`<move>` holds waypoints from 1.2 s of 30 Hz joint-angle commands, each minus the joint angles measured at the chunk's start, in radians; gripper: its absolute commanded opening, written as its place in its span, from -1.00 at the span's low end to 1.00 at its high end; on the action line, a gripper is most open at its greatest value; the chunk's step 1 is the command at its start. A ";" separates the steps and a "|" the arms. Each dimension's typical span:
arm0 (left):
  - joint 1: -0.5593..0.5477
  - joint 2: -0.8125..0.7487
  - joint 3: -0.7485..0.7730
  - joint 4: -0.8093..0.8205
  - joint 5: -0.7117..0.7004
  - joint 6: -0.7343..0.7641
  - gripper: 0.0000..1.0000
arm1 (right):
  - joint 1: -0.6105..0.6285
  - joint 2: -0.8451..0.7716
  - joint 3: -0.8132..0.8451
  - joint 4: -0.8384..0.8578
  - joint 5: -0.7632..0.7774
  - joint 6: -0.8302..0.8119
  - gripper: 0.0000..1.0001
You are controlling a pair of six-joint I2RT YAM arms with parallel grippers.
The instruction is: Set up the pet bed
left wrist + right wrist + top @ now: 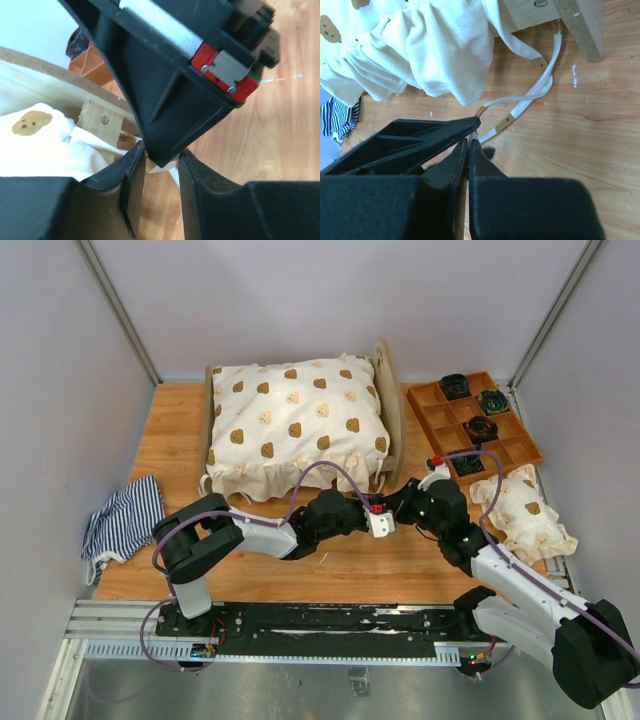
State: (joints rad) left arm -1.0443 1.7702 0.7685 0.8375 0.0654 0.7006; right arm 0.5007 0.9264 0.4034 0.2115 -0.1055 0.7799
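Observation:
The pet bed point(385, 390) stands at the back middle, headboard to the right. A cream bear-print cushion point(295, 425) covers it, so the striped mattress is hidden. Both grippers meet above the table off the bed's near right corner. My right gripper point(469, 142) is shut on the end of a thin white tie strap point(530, 97) that trails from the cushion's frill point(435, 50) past a bed leg point(580, 25). My left gripper point(161, 160) is open. Its jaws straddle the right gripper's tip point(165, 75) and the strap point(170, 167).
A brown compartment tray point(425, 420) with several dark items stands at the back right. A small bear-print pillow point(525, 510) lies in front of it, beside the right arm. A navy-and-white striped cloth point(125, 520) hangs over the table's left edge.

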 commanded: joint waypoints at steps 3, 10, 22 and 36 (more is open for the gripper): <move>-0.013 0.001 0.038 0.012 -0.107 -0.002 -0.83 | -0.014 -0.015 -0.030 0.087 -0.037 -0.072 -0.76; 0.077 -0.068 -0.043 0.214 0.027 -0.696 -0.99 | -0.025 0.001 -0.076 0.318 0.003 -0.508 -0.06; 0.158 0.042 -0.085 0.604 0.004 -1.424 -0.99 | -0.042 0.039 -0.216 0.617 -0.245 -0.859 -0.06; 0.165 0.114 -0.124 0.743 -0.021 -1.575 -0.99 | -0.042 0.143 -0.282 0.947 -0.212 -0.964 -0.57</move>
State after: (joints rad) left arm -0.8848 1.8801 0.6590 1.5036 0.0677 -0.8448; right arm 0.4786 1.0740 0.1551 1.0100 -0.3210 -0.1379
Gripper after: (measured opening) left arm 0.008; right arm 0.290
